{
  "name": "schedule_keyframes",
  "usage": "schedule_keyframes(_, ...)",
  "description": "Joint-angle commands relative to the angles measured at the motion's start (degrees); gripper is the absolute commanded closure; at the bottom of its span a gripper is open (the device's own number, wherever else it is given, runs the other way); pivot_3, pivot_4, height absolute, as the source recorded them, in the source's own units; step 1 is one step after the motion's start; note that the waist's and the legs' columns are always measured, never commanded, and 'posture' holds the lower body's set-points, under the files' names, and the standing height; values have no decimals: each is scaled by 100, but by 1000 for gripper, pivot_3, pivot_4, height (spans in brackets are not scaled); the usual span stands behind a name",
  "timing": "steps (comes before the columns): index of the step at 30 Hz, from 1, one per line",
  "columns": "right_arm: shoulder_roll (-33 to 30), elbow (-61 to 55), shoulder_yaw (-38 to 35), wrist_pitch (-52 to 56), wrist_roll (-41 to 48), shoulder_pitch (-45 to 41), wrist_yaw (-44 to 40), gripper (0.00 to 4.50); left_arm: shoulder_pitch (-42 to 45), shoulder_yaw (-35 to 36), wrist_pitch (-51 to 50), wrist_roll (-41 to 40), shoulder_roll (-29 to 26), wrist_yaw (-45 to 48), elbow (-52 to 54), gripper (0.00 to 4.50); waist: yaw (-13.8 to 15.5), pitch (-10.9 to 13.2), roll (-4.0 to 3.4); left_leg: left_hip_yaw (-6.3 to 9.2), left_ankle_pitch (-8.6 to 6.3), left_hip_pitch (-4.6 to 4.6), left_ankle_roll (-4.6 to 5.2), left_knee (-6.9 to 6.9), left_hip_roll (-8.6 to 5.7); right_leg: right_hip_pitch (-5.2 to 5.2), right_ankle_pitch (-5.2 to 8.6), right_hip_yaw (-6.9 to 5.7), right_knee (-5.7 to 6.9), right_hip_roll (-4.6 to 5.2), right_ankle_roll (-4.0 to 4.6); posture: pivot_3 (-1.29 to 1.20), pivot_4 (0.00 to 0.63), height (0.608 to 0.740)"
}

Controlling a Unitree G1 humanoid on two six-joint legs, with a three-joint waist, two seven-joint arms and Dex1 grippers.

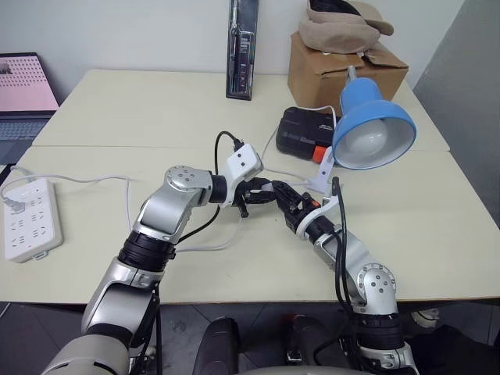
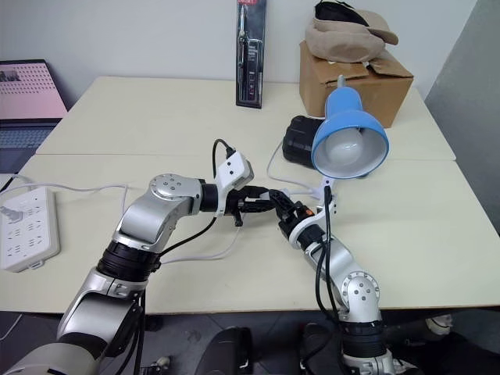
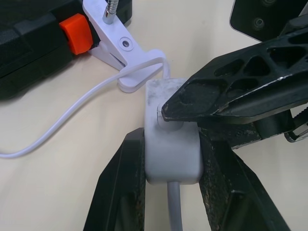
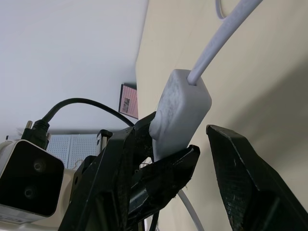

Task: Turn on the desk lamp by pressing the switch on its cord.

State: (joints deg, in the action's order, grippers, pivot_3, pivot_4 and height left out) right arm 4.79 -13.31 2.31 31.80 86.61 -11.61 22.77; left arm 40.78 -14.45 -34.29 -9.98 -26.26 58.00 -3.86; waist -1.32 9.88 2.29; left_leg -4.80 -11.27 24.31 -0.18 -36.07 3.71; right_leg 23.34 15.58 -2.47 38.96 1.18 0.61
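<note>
Pinching the switch between its two fingers, the left gripper is holding the small white block steady just above the table, at the middle where both arms are meeting. The right gripper is reaching in from the other side, and one of its fingertips is resting right on the round button; its fingers are standing partly apart with nothing clamped between them. The lamp is sitting just beyond, blue shade facing the camera, and the bulb is not looking lit, so the press is, by my judgement, not yet through.

To do this well, the left grip should be kept firm on the switch's sides so the block is not sliding or twisting under load. The right fingertip should be pushing squarely down on the middle of the round button, not on the casing edge, and only a short way. The cord is curving off toward the white clip, so pulling it tight is worth avoiding.

As for containers, a cardboard box is standing at the far edge with a beige cap lying on top; what is inside I cannot tell. A black case is sitting shut beside the clip.
</note>
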Motion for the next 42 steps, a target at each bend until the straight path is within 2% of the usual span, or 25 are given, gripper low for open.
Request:
schedule_keyframes(1,397,-260,47,-6,144,61,29,2564,29,-20,146,22,-27,-22,127,3378,0,0,0,0,0,0,0,0,0,0,0,0,0,0,0,0,150,740)
schedule_keyframes(5,387,-247,69,28,146,52,47,3531,34,-17,146,20,-16,-27,135,3378,0,0,0,0,0,0,0,0,0,0,0,0,0,0,0,0,150,740)
schedule_keyframes(6,390,-244,69,28,145,51,48,3629,32,-18,141,17,-14,-27,144,3381,0,0,0,0,0,0,0,0,0,0,0,0,0,0,0,0,150,740)
schedule_keyframes(28,382,-284,-13,-63,156,10,-78,3782,-11,-33,222,38,-28,-69,175,3383,0,1,-1,0,0,2,0,2,0,3,0,0,-2,0,0,0,150,740)
schedule_keyframes(30,355,-303,-43,-72,167,-1,-84,3079,-26,-41,240,42,-31,-75,188,3383,-1,1,-1,0,0,2,0,2,0,3,0,0,-2,0,0,0,150,740)
schedule_keyframes(35,272,-394,-72,-17,261,0,-101,2073,-44,-57,290,59,-27,-90,181,3384,-1,1,-1,0,0,3,0,2,0,3,0,0,-2,0,0,0,150,740)
schedule_keyframes(42,-27,-720,-76,199,440,190,-67,403,-57,-46,454,107,-40,-111,59,3384,-1,1,-1,0,0,3,0,2,1,4,0,0,-2,0,0,0,150,740)
